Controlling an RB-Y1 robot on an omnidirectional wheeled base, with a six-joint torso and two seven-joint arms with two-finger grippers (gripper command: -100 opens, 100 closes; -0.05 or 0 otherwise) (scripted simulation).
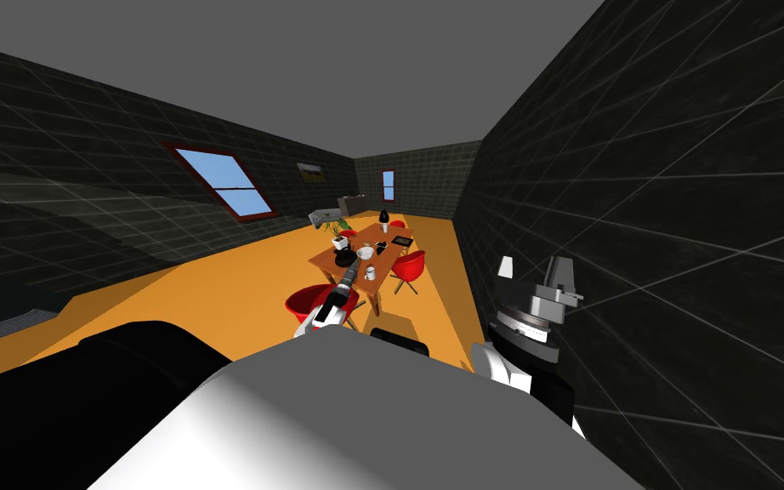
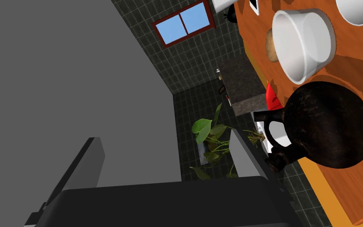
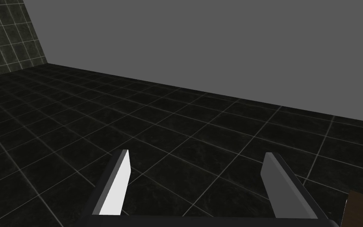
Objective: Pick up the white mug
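Two arms are posed quite differently. Nearest, the right arm is bent upward beside the dark tiled wall [image 1: 679,213]. The right gripper [image 1: 535,270] points up, and its jaws stand wide apart with nothing between them.

The left arm is stretched straight ahead and low over the near end of the wooden counter [image 1: 384,254]. The left gripper [image 1: 351,267] is rolled onto its side, jaws open and empty. One white mug [image 1: 371,272] stands on the counter just beside this gripper, on its right and apart from the fingers.

Just past the left fingers stands one black jug [image 2: 326,126], its handle turned toward them. Beyond it are one white vessel [image 2: 302,43] and the rim of a second white vessel [image 2: 360,12]. The left wrist view does not show whether either is the mug.

Farther along the counter lie one dark tablet [image 1: 402,242] and one black vase [image 1: 384,216]. One leafy plant [image 2: 210,136] stands on the counter's left side.

Four red chairs [image 1: 407,265] ring the counter. Two windows [image 1: 220,183] are set in the walls beyond.
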